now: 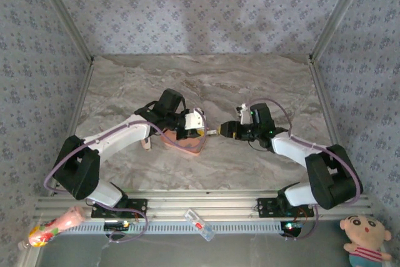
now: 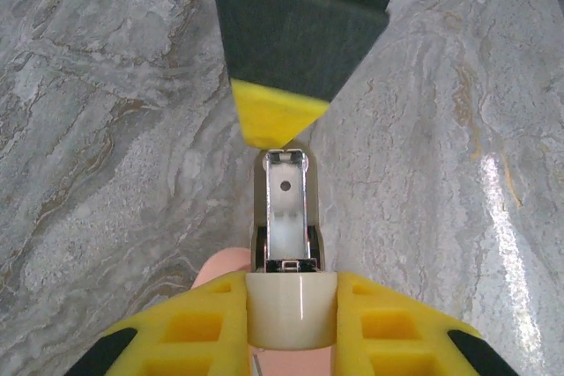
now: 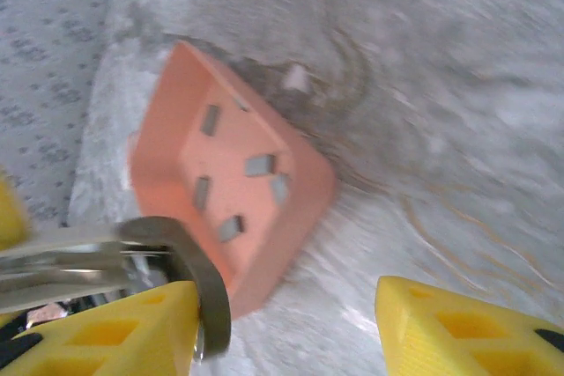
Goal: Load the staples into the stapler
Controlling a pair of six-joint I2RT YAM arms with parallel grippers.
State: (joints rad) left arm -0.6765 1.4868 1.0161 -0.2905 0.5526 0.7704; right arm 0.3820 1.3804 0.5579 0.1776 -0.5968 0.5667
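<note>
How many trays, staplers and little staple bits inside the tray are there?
Pink tray: 1
Stapler: 1
Staple bits in the tray: 5 that show clearly in the blurry right wrist view
Total: 7

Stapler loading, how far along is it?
Done: the left pincer is shut on the stapler, whose metal channel lies open, with no staples seen in it. In hand: the right pincer, fingers apart, hovers by the pink tray. Left: the staples lie loose in the tray; one must be picked up and slid into the channel, and the stapler closed.
</note>
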